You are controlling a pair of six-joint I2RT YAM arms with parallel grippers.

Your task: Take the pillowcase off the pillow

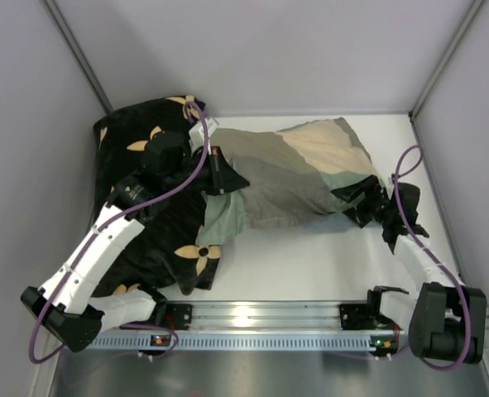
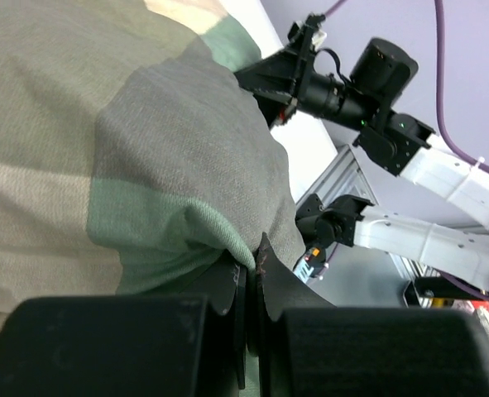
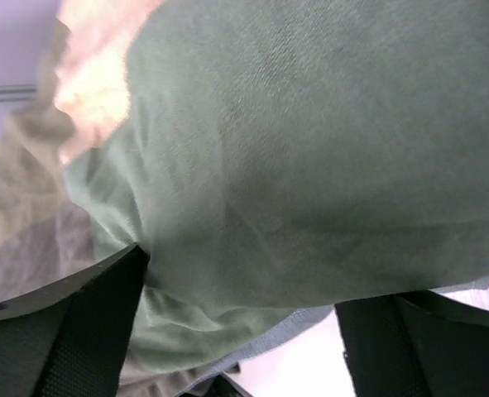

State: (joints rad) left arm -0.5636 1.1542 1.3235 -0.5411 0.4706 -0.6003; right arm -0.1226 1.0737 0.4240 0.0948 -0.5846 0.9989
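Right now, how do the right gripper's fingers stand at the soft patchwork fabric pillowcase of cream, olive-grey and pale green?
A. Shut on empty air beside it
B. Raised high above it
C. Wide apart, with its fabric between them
C: in the right wrist view the right gripper straddles the pillowcase, one black finger on each side of its green fabric.

Passable at 6 o'clock of the pillowcase [image 1: 294, 178], over bare white table [image 1: 310, 265]. Blocked at 9 o'clock by the black cushion [image 1: 157, 266] (and the left arm [image 1: 103, 240] across it), at 3 o'clock by the right gripper [image 1: 358, 198] against the fabric
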